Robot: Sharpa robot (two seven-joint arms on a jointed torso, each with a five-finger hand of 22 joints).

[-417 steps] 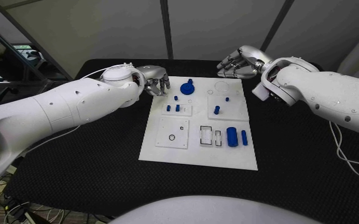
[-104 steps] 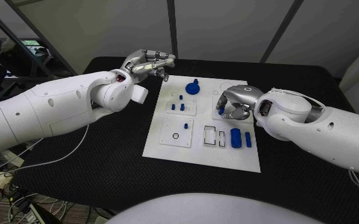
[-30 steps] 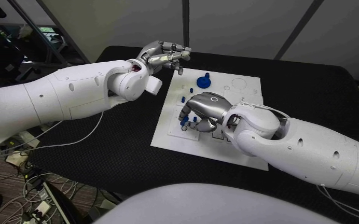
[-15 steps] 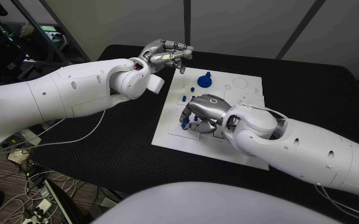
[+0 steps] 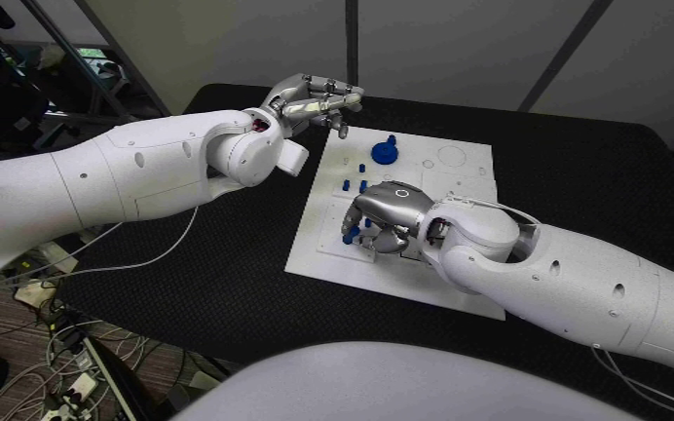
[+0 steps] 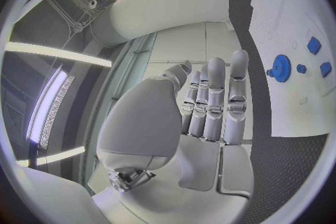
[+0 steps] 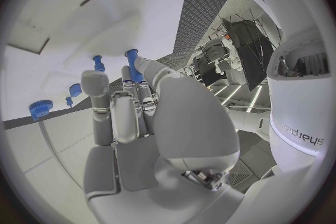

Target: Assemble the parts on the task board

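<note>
Tabletop: black, textured, carrying the board at the centre of the head view.

Board: white plate, long axis running from about 1 o'clock to 7 o'clock in the head view; its lower middle is covered by the right arm.

Left robot hand: raised above the tabletop at about 11 o'clock from the board's centre, just off the board's far left corner. Fingers extended side by side and close together, grasping nothing; the left wrist view shows them straight and free of any part.

Right robot hand: lowered over the board's left half, near its centre. In the right wrist view a blue peg stands at the fingertips, and the fingers are closed around it; the contact itself is partly hidden, so the grasp is probable but not fully visible.

Gear: blue toothed wheel with a knob, standing on the board at about 12 o'clock from the right robot hand, well apart from both hands; also seen in the left wrist view.

Small pegs: blue, upright in the board between the gear and the right robot hand, near its fingers.
</note>
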